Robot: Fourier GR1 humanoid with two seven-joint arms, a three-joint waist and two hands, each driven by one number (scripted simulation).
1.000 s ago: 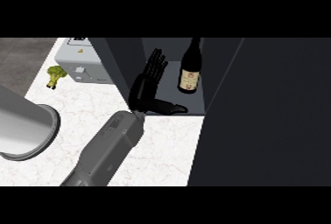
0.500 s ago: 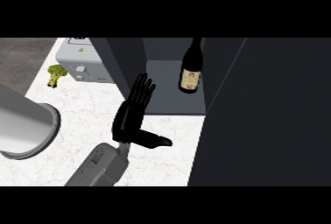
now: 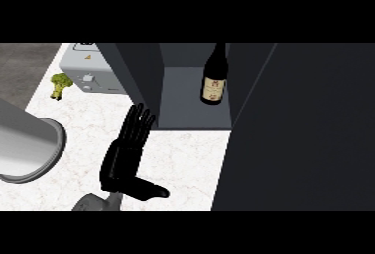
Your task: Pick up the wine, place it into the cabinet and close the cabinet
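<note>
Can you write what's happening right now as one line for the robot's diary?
wine bottle: standing inside cabinet | hand: open, flat over counter, holding nothing | cabinet door: open | next, probably: close door

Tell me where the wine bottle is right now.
In the head view, the wine bottle stands inside the open cabinet, toward its right wall, up and to the right of the open black hand over the counter.

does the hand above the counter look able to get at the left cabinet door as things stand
Probably yes. The open hand is held above the counter with its fingertips just short of the left cabinet door, and nothing sits between them. The wine already stands inside.
</note>
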